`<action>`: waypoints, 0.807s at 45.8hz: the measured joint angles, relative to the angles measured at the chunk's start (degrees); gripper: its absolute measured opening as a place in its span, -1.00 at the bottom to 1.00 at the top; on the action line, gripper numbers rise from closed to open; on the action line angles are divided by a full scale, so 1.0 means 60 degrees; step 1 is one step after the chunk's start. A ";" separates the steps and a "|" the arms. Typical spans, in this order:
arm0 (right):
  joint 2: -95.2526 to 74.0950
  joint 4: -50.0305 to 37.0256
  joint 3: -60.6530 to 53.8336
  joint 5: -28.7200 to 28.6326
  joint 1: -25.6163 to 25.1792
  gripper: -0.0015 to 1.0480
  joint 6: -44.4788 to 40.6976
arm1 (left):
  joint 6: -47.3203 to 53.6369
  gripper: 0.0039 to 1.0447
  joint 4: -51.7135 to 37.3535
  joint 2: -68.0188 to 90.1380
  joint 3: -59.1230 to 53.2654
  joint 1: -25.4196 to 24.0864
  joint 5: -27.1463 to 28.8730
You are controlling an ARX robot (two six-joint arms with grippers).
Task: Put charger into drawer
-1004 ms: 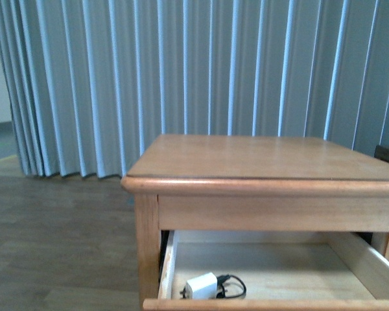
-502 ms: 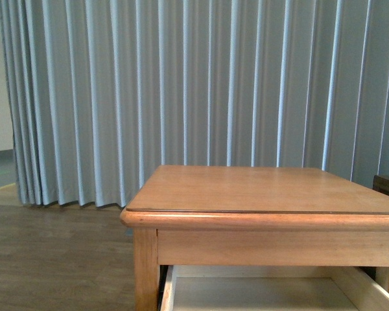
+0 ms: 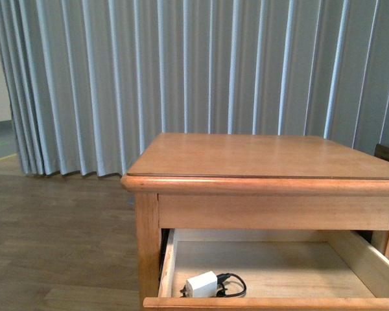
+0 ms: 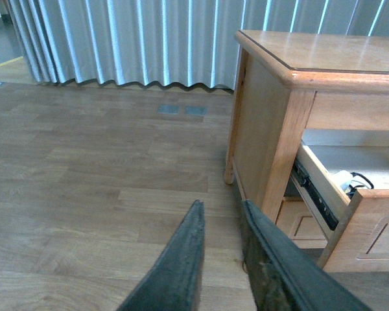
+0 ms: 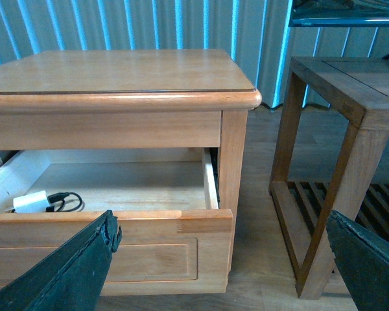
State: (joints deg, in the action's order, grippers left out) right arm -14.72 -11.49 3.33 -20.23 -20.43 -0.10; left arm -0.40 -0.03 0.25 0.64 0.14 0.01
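1. Pleated grey-blue curtain [image 3: 181, 71] fills the back of the front view, behind the bare wooden surface [image 3: 259, 155]. Half a second ago this view sat higher and cut off most of the cabinet's open inside. It has now dropped back, so the inside shows again.
2. The charger [image 3: 201, 284] lies at the lower middle of the front view, on the floor of the drawer [image 3: 363, 259]. It is close to the front rim and near the left wall, with its black cable looped just beside it toward the middle. That matches its place a second ago, so only the view shifted and not the charger.
3. Judged from this, the placing is done. The drawer stands pulled out, so the only thing left would be pushing it shut, if that is wanted.
4. The left pincer [image 4: 220, 206] shows at the lower middle of its wrist view. Its two dark fingers are narrowly apart with nothing between them. It hangs over the wooden floor [image 4: 84, 162], well apart from the cabinet on the right of that frame.
5. The right pincer [image 5: 220, 220] is spread wide and empty, one finger in each lower corner of its wrist view, facing the drawer's panelled front. A darker side table [image 5: 350, 84] stands at the right of that frame.
6. Neither arm appears in the front view.
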 joint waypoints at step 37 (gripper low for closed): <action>-0.6131 -0.1989 0.0692 0.0714 0.3621 0.84 -0.2597 | 0.0025 0.89 0.0000 0.0000 0.0000 0.0000 0.0000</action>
State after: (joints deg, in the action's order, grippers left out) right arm -51.51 -23.42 7.49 -15.94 1.30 -15.68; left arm -0.25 -0.03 0.25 0.64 0.14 0.01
